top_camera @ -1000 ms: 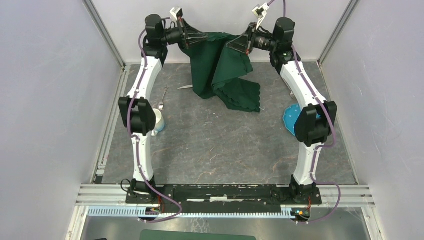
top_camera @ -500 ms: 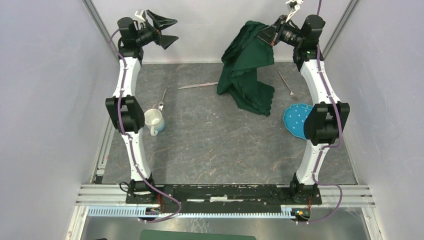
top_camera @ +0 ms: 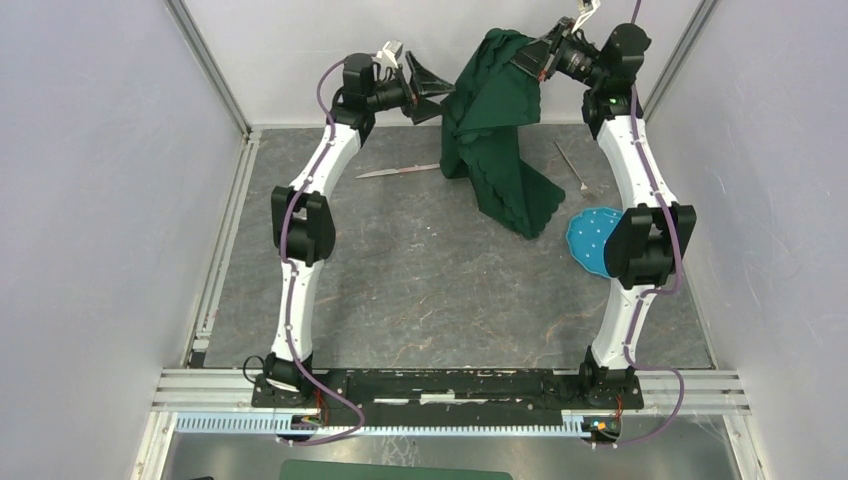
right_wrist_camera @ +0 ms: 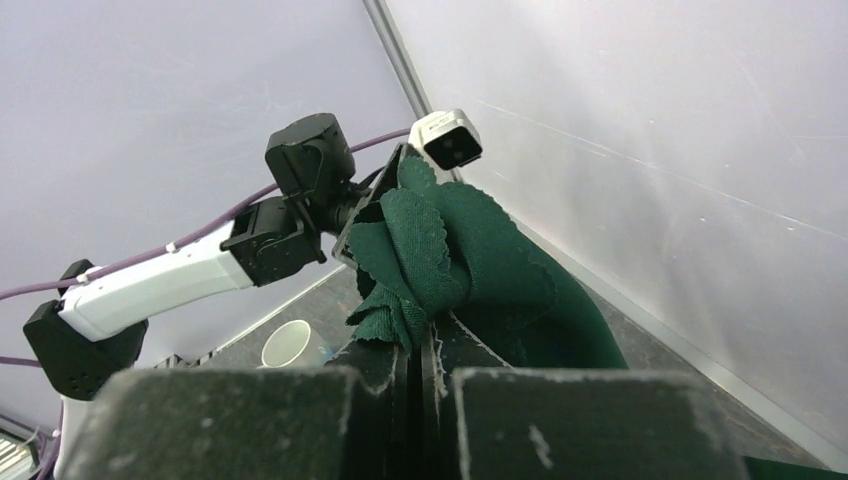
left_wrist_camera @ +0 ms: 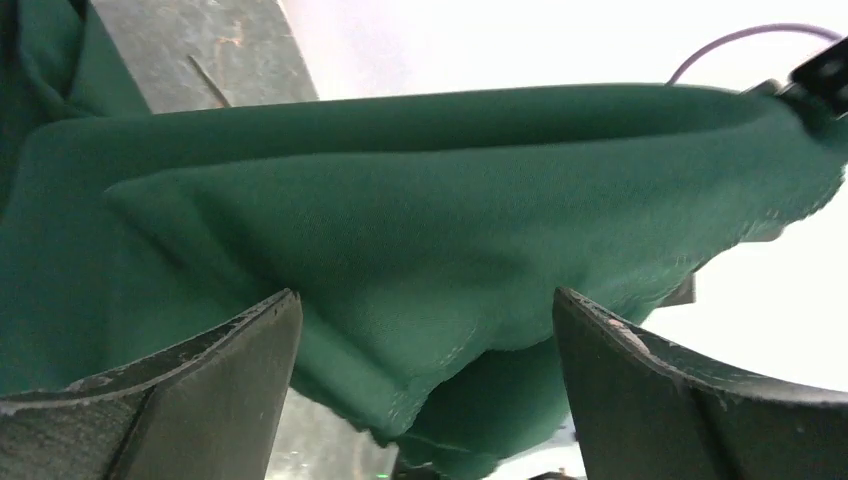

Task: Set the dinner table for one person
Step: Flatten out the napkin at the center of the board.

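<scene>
A dark green scallop-edged cloth (top_camera: 495, 130) hangs bunched over the back of the dinner table (top_camera: 420, 280), its lower end resting on the surface. My right gripper (top_camera: 535, 60) holds its top corner high up; in the right wrist view the right gripper (right_wrist_camera: 425, 325) is shut on the cloth (right_wrist_camera: 470, 260). My left gripper (top_camera: 438, 90) is open just left of the cloth's upper fold. In the left wrist view the cloth (left_wrist_camera: 420, 200) fills the space right in front of the left gripper (left_wrist_camera: 425, 300), whose fingers stand wide apart.
A knife (top_camera: 395, 171) lies left of the cloth and a thin utensil (top_camera: 572, 165) lies to its right. A blue dotted plate (top_camera: 592, 240) sits by the right arm's elbow. A white mug (right_wrist_camera: 292, 343) stands near the left arm. Pale walls close in three sides.
The left gripper let go of the cloth, swung out to the left and came back beside it, open. The right gripper carried the cloth higher and to the right.
</scene>
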Robot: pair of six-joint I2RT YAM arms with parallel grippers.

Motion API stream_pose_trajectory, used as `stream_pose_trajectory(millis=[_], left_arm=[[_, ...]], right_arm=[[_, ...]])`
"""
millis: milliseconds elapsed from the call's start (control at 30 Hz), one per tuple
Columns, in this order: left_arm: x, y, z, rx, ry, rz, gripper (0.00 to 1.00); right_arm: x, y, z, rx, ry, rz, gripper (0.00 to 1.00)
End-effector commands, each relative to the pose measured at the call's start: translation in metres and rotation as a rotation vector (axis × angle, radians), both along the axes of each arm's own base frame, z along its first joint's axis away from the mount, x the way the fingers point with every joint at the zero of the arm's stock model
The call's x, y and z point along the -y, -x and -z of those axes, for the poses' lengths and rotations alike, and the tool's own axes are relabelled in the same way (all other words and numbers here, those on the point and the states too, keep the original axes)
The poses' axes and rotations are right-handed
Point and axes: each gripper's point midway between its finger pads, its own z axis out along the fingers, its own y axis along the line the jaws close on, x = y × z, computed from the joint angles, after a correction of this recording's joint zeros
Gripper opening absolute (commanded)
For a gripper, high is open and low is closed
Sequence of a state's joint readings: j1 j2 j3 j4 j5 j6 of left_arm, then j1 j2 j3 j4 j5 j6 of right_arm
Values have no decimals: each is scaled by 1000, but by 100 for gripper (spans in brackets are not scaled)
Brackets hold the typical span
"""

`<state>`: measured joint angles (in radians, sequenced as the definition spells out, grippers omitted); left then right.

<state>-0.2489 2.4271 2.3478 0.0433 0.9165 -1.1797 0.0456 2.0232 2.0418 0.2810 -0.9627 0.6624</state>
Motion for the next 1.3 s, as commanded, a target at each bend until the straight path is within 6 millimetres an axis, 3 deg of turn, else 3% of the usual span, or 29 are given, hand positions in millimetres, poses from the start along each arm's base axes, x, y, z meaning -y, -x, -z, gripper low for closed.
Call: stream_pose_trajectory(millis=[0, 500, 600, 833, 1033, 1067, 1100, 1167, 1267], left_arm=[[-27, -3, -12, 277, -197, -70, 100], [-84, 14, 21, 547, -806, -292, 100], [-74, 21, 28, 643, -917, -304, 100], [-53, 28, 20, 668, -871, -284, 100], [-51, 44, 30, 851, -1108, -357, 100], [-52, 51, 44, 895, -1172, -370, 100], [-48, 54, 36, 976, -1186, -419, 100], [-39, 65, 40, 1065, -1239, -444, 100], [-40, 65, 48, 1100, -1322, -486, 100]], right_arm=[[16, 15, -68, 185, -57, 49, 0], [21, 7, -69, 148, -138, 47, 0], [20, 5, -68, 146, -151, 47, 0], [21, -3, -64, 139, -163, 53, 0], [21, -9, -57, 125, -181, 47, 0], [21, -10, -57, 126, -183, 46, 0], [22, -11, -57, 124, -184, 45, 0], [22, -11, -57, 125, -189, 42, 0], [24, -10, -59, 128, -191, 44, 0]])
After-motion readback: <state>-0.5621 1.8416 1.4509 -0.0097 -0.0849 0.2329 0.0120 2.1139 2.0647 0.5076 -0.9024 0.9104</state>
